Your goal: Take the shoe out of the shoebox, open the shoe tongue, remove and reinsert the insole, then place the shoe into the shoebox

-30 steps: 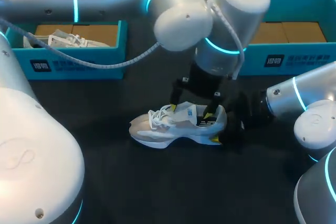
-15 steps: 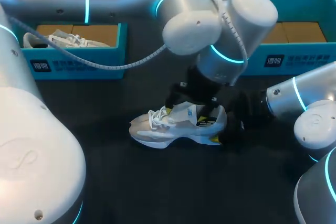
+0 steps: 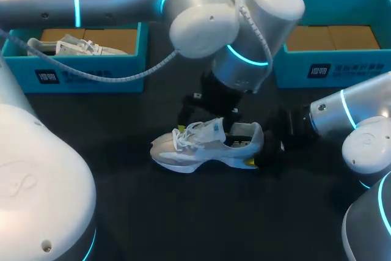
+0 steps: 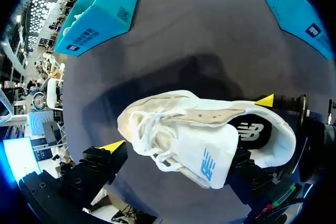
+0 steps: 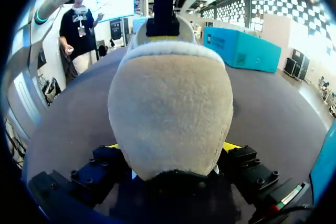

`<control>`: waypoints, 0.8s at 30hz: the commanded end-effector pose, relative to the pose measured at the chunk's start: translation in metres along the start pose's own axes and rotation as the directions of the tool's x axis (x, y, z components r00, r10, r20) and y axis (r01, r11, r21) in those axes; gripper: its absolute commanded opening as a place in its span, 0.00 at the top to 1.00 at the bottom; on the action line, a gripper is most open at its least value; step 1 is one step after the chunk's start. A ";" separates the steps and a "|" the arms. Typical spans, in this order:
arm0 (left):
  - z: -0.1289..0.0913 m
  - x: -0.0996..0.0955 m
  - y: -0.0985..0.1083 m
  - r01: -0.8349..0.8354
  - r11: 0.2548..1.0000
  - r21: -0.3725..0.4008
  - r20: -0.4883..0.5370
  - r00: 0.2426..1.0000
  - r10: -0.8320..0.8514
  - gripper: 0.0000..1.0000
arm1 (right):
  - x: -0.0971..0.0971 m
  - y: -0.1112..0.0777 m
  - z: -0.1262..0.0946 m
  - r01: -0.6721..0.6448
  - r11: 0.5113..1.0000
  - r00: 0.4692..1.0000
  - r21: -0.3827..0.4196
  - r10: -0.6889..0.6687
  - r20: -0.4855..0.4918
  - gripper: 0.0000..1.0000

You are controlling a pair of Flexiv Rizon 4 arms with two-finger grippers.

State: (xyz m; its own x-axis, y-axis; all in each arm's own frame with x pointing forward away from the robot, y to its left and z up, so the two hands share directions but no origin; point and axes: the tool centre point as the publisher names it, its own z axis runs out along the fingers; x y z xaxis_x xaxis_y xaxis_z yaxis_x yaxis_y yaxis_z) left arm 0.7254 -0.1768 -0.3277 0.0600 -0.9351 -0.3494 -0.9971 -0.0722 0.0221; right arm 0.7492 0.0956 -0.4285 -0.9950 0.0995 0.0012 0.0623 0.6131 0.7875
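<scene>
Hidden or unclear:
- In the head view the left pincer is hard to make out, dark against the dark table. Only one yellow tip shows there, by the laces.
- The right pincer is dark against the dark table. From above, one yellow tip shows low at the heel.
- In the right wrist view the heel fills the space ahead of the pincer and blocks the rest of the shoe. Only slivers of yellow show on either side of it.
- I cannot tell whether the left pincer's tips touch the shoe.

Position:
- The shoe stands upright on its sole on the table, outside both boxes.
- The left pincer is directly above its middle, spread wide. One tip is just beside the lace end, the other just beside the collar.
- The tongue is folded up and back, toward the left wrist camera.
- The insole shows dark inside the opening, under the collar-side finger.
- The right pincer grips the shoe by the heel, one finger on each flank, pressed against it.

Orientation:
- The long axis runs straight out ahead of the right pincer, with the heel nearest it and the toe farthest.
- The left pincer's fingers stand roughly along that axis, slightly skewed.

Other things on the table:
- The left box is well beyond the toe end and holds a second shoe.
- The right box is beyond the right pincer.
</scene>
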 end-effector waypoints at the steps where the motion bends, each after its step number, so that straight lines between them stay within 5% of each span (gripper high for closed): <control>1: -0.002 -0.023 0.002 0.005 1.000 -0.013 -0.084 0.996 -0.006 0.17 | 0.001 -0.001 0.006 -0.001 1.000 1.000 0.006 0.001 0.001 1.00; 5: -0.002 -0.027 0.003 -0.004 0.999 -0.041 -0.107 0.994 0.000 0.29 | 0.001 -0.001 0.006 -0.001 1.000 1.000 0.006 0.001 0.001 1.00; 7: -0.003 -0.029 0.003 -0.008 0.999 -0.054 -0.125 0.992 0.001 0.53 | 0.001 -0.001 0.006 -0.001 1.000 1.000 0.006 0.001 0.001 1.00; 17: -0.005 -0.040 -0.002 -0.005 0.995 -0.101 -0.183 0.983 -0.013 1.00 | 0.001 -0.001 0.006 -0.001 1.000 1.000 0.006 0.001 0.001 1.00; 24: -0.005 -0.052 -0.007 -0.012 0.992 -0.129 -0.231 0.973 -0.019 1.00 | 0.001 -0.001 0.006 -0.001 1.000 1.000 0.006 0.001 0.001 1.00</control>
State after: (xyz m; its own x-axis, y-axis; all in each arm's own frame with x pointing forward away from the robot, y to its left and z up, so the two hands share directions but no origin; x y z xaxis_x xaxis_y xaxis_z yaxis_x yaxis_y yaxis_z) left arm 0.7283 -0.1397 -0.3077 0.0758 -0.9743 -0.2122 -0.9840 -0.1075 0.1420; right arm 0.7492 0.0957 -0.4285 -0.9950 0.0995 0.0012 0.0622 0.6131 0.7875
